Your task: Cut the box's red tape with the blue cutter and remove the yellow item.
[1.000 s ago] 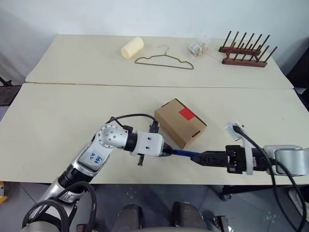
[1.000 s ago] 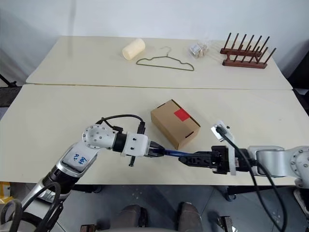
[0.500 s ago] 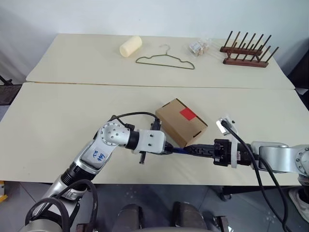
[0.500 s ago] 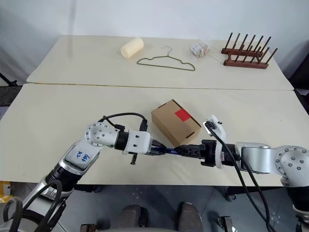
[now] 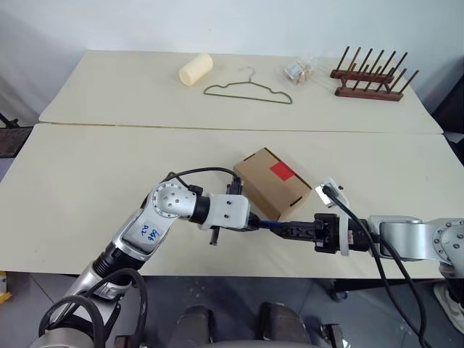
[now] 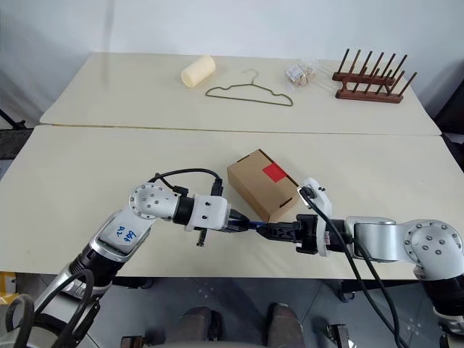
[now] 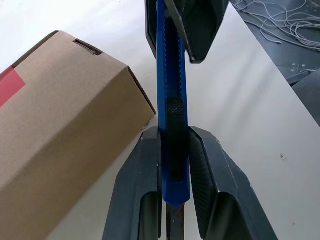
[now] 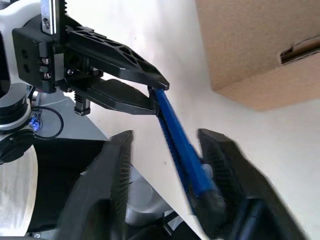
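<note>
Your right claw (image 6: pixel 270 230) has closed in along the blue cutter (image 5: pixel 270 226).
Left claw (image 5: pixel 250 224) clamps the cutter beside the box (image 5: pixel 271 183); right fingers (image 8: pixel 227 165) straddle it, part-open.

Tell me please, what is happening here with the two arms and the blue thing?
The left gripper is shut on the blue cutter and holds it out in front of the box. The right gripper has its fingers on either side of the cutter's free end, with a gap visible in the right wrist view, so this looks like a handover between the arms. The box sits closed on the table, and the red tape looks uncut.
</note>
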Motion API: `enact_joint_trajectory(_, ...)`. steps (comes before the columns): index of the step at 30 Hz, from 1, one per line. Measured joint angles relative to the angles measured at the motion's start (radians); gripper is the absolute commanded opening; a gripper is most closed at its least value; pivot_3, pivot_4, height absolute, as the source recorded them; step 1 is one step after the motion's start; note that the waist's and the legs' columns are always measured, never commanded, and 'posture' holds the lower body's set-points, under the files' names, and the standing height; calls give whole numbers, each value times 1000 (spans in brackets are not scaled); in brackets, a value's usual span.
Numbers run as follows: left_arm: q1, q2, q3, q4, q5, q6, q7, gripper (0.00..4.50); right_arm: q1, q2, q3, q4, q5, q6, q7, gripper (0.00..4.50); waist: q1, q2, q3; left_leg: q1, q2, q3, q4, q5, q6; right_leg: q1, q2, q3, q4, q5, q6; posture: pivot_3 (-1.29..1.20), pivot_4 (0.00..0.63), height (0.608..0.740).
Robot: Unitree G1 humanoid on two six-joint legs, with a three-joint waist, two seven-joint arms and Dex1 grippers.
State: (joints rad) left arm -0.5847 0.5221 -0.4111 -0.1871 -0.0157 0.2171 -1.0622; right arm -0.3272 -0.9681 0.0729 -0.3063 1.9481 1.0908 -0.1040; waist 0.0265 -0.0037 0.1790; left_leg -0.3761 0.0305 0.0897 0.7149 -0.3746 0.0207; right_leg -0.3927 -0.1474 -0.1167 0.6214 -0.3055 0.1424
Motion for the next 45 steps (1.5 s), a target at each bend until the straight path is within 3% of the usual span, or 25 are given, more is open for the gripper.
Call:
enact_joint_trajectory(3, 0, 1, -2, 1, 6, 3, 0, 458, -4, 8, 0, -1, 8, 0, -3, 163, 0, 0, 0, 0, 0, 0, 0, 0, 0, 0, 0, 0, 0, 0, 0, 0, 150, 740)
enact_joint_trajectory(15, 0, 2, -2, 0, 8, 2, -5, 458, -4, 10, 2, 5, 5, 2, 5, 150, 0, 0, 0, 0, 0, 0, 0, 0, 0, 0, 0, 0, -1, 0, 0, 0, 150, 740)
enact_joint_trajectory(22, 0, 2, -2, 0, 8, 0, -9, 458, -5, 13, 3, 38, 6, 2, 4, 2429, 0, 0, 0, 0, 0, 0, 0, 0, 0, 0, 0, 0, -1, 0, 0, 0, 150, 740)
enact_joint_trajectory(33, 0, 2, -2, -1, 9, 0, -9, 458, -23, 35, 11, 46, -4, 3, 2, 2429, 0, 0, 0, 0, 0, 0, 0, 0, 1, 0, 0, 0, -1, 0, 0, 0, 150, 740)
enact_joint_trajectory(36, 0, 2, -2, -1, 9, 0, -9, 458, -34, 40, 13, 65, -15, 7, 5, 1866, 0, 0, 0, -1, 0, 0, 0, 0, 1, 0, 0, 0, -1, 0, 0, 0, 150, 740)
enact_joint_trajectory(41, 0, 2, -2, -1, 16, 3, -9, 458, -52, 63, 29, 74, -22, 24, 27, 148, -1, 0, 0, -1, 0, 0, -1, 0, 1, -1, 0, 0, -1, 0, 0, 0, 150, 740)
enact_joint_trajectory(45, 0, 4, -3, -2, 17, 3, -12, 458, -54, 63, 31, 74, -26, 30, 33, 141, 0, 0, 0, -1, 1, 0, -1, -1, 1, -1, 0, 0, -1, 0, 0, 0, 150, 740)
